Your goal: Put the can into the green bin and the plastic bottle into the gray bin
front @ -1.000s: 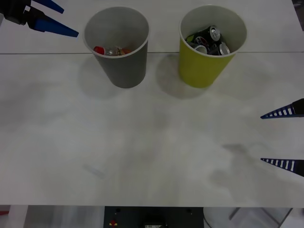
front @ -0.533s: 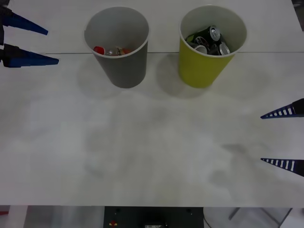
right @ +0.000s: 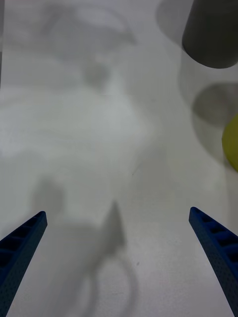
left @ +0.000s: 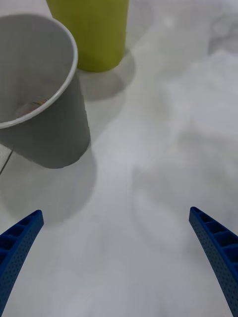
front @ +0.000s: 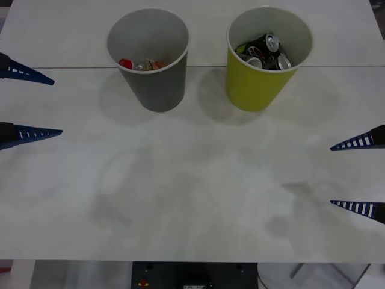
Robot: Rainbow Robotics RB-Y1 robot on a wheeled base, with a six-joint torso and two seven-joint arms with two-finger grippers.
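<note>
The gray bin [front: 154, 75] stands at the back of the white table, and a plastic bottle [front: 142, 64] with a red cap lies at its bottom among others. To its right the green bin [front: 260, 75] holds several dark cans [front: 264, 53]. My left gripper [front: 42, 106] hangs open and empty at the table's left edge, nearer than the gray bin [left: 47, 124]; beyond that bin stands the green bin [left: 96, 32]. My right gripper [front: 343, 176] is open and empty at the right edge, well in front of the green bin [right: 232, 143].
A seam [front: 72, 67] runs across the table behind the bins' bases. The table's front edge [front: 192, 261] lies close to the robot's base.
My left gripper has moved from the far left corner down toward the near side along the table's left edge, staying open. The right gripper and both bins have not moved.
</note>
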